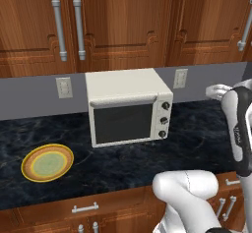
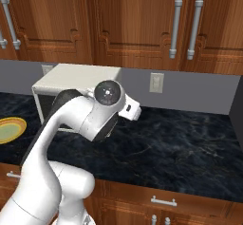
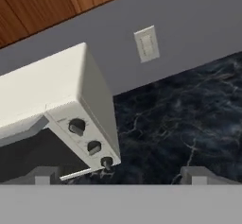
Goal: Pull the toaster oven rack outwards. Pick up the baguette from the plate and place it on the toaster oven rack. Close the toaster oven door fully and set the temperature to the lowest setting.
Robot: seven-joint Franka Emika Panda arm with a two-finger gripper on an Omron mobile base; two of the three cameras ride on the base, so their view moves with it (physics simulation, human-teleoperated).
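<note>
Holding my tool (image 3: 118, 176) wide and empty above the dark surface (image 1: 197, 138), I find the toaster oven (image 1: 128, 106) at its 10 o'clock, door (image 1: 123, 123) shut, plate (image 1: 47, 162) bare.

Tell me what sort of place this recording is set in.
A rendered home kitchen, by the look of it: a toaster oven on a dark marble-look counter, wooden cabinets above, and a plate beside the oven.
</note>
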